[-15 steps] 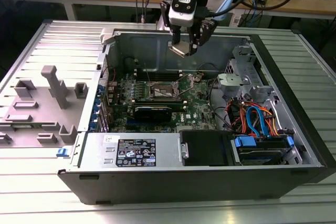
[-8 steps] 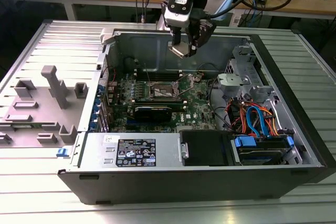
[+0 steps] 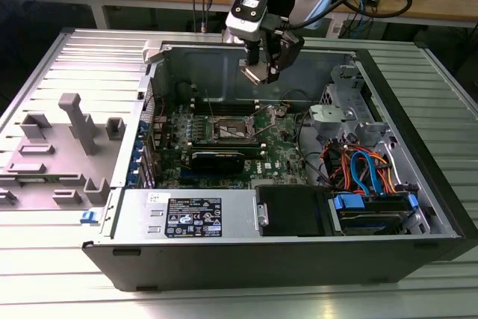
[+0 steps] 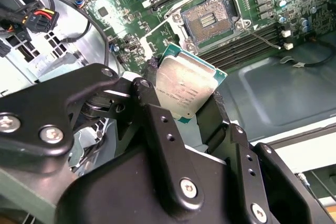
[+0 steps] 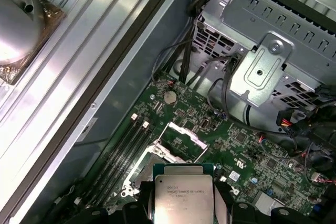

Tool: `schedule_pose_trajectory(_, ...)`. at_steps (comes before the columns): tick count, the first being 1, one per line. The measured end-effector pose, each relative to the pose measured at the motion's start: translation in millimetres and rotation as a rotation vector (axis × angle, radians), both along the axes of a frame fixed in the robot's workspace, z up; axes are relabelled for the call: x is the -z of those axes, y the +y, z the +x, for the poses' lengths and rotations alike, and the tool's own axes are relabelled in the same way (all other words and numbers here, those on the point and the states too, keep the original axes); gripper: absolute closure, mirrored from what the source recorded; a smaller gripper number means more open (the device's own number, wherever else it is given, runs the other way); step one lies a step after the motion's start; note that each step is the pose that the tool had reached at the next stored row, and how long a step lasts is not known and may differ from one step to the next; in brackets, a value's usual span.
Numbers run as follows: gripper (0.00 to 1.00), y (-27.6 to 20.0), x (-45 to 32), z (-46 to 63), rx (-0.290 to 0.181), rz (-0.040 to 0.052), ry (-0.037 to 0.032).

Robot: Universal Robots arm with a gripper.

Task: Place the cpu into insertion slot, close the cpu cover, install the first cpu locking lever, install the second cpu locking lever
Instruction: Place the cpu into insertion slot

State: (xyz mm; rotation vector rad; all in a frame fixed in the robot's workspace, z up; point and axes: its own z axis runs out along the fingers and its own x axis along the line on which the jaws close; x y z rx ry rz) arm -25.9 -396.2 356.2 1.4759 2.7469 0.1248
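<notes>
since the computer case (image 3: 224, 263) lies on its side with the panel off, the green motherboard (image 3: 287, 151) faces up and the arm can reach it from above. the gripper (image 3: 263, 69) hangs over the rear half of the case, well above the board, touching nothing inside.

the claw is narrow, pinched on the cpu (image 4: 185, 88) by two opposite edges. in both wrist views the chip sits between the black fingers (image 4: 152, 69) with its metal top toward the cameras. gripping by the edges leaves the top and the contact side untouched, which i judge is the reason for this hold, and it should let the chip go down flat. i can't tell if the chip is level with the board.

the cpu cover (image 5: 187, 135) stands swung up on its hinge. that leaves the insertion slot (image 4: 210, 19) bare, its dark pin field showing inside the silvery rim, with nothing in it. the slot is below the chip and clearly apart from it.

the cpu is in the air in the claw, not yet seated. the cover isn't closed and neither lever is done.
</notes>
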Motion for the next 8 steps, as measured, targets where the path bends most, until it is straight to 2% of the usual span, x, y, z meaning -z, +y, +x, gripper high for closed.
schedule_pose_trajectory(8, 0.46, 0.0, 0.1, 0.0, 0.001, 0.0001, -0.0001)
